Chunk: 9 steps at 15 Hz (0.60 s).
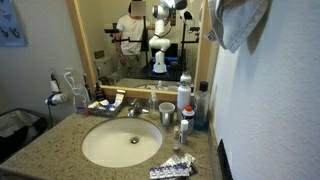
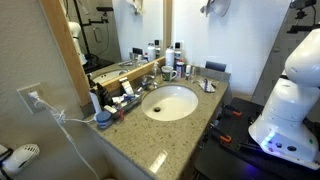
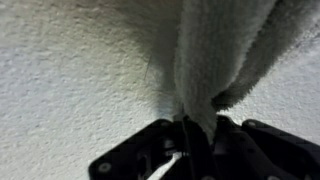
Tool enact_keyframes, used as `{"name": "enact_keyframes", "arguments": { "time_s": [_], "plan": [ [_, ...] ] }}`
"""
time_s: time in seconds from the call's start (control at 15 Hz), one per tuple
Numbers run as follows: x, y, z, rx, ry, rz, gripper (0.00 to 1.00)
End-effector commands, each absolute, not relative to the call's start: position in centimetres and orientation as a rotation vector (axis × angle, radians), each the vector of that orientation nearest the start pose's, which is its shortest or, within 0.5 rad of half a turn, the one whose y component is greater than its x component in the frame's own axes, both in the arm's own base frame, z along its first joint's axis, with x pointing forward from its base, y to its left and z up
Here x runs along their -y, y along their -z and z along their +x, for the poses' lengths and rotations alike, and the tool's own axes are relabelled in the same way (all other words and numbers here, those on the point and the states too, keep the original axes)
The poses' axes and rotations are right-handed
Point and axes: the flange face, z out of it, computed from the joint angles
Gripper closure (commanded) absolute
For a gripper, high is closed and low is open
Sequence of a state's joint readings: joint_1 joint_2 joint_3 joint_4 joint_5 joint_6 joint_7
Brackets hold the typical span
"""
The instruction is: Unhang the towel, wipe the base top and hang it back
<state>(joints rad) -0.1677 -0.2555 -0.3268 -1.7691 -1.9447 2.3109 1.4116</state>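
The pale towel (image 1: 243, 20) hangs high on the white wall at the right, above the counter; it also shows at the top edge of an exterior view (image 2: 213, 6). In the wrist view the towel (image 3: 215, 60) hangs against the textured wall and its lower end runs down between my black gripper fingers (image 3: 195, 135), which are shut on it. The gripper itself is out of sight in both exterior views. The speckled base top (image 1: 40, 150) (image 2: 165, 135) lies far below, around the oval white sink (image 1: 120, 142) (image 2: 170, 102).
Bottles (image 1: 184, 95), a cup (image 1: 166, 113) and small items stand along the mirror side of the counter. A packet (image 1: 170, 168) lies at the counter front. A hair dryer (image 2: 22, 155) hangs by a cord. The robot's white base (image 2: 290, 100) stands beside the vanity.
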Motion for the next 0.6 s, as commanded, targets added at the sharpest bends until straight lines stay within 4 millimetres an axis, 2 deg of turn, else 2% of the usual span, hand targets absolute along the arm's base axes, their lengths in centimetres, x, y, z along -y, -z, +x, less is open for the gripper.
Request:
{"name": "enact_keyframes", "arguments": {
  "time_s": [0.0, 0.27, 0.53],
  "plan": [
    [30.6, -76.5, 44.4, 0.634, -1.205, 1.301, 0.96],
    [30.6, -75.3, 45.2, 0.599, -1.154, 1.342, 0.96],
    [30.4, -74.8, 44.8, 0.577, -1.098, 1.38, 0.96]
  ]
}}
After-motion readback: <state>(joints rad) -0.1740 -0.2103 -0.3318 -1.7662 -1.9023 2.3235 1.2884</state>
